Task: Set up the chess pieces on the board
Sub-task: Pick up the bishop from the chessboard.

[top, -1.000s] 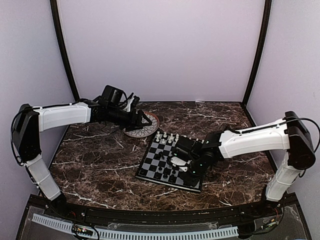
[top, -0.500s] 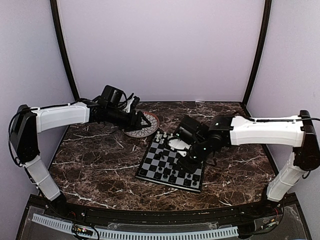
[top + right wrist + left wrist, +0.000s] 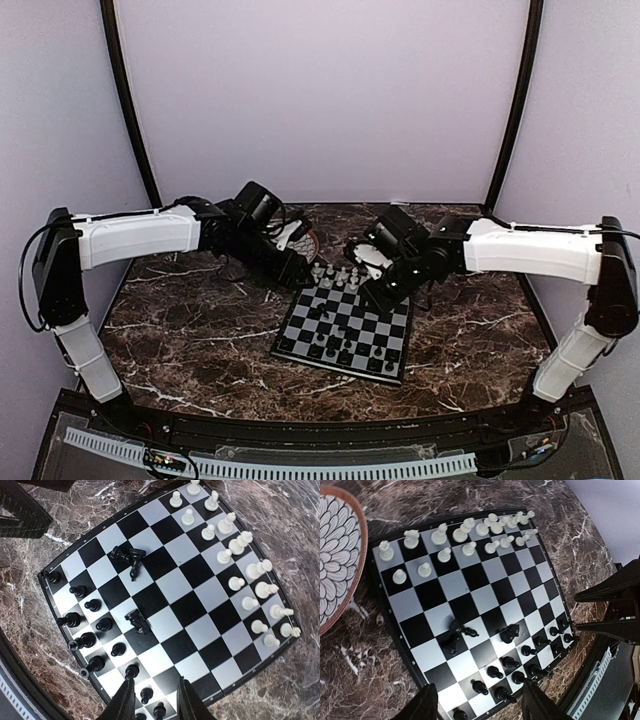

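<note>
Top external view: in the last second right gripper (image 3: 372,290) swung from near squares to far edge; left gripper (image 3: 295,268) quit the round flower-patterned brown-rimmed plate (image 3: 335,560).
Board: small flat black-and-silver-grey checked chessboard (image 3: 385,325), beneath both finger pairs.
Pieces: tiny pale chessmen (image 3: 470,530) ranked beyond left fingers (image 3: 427,702); tiny black chessmen (image 3: 457,630) toppled just ahead of them.
Fingers: both pairs parted, empty.
Reading: black side unfinished.
Pose: wrists tipped downward, converging.
</note>
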